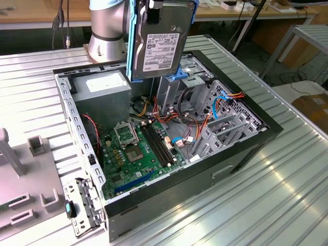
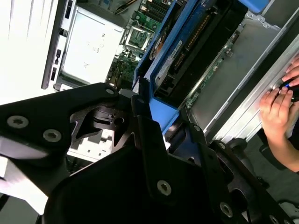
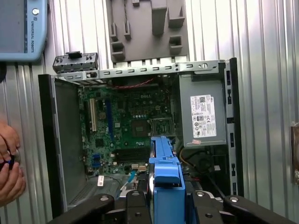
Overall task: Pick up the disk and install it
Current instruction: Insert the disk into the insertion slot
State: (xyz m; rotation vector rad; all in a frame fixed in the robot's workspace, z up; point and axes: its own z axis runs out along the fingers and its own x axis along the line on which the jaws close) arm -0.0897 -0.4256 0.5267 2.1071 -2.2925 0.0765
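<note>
The disk [image 1: 163, 48] hangs upright above the open computer case [image 1: 205, 177], its pale label turned toward the exterior view and its blue carrier rail running along both long edges. The gripper [image 3: 166, 198] is clamped onto it from above; in both wrist views the black fingers [image 3: 133, 205] press against the blue rail from either side, with the drive's dark body [image 2: 187, 44] stretching away from them toward the case. In the exterior view the disk's lower edge sits just over the blue bracket [image 1: 177, 78] on the tall metal drive cage [image 1: 171, 100], and contact between the two cannot be judged. The case lies on its side on a ribbed metal table [image 1: 287, 195], exposing the green motherboard [image 1: 138, 154] and the grey power supply [image 1: 105, 84]. A grey fixture plate [image 1: 20, 189] lies on the table at the exterior view's left. A person's hand [image 2: 278, 107] rests at the table's edge beside the case, and a blue-framed tablet [image 3: 23, 28] lies on the table near the fixture plate.
</note>
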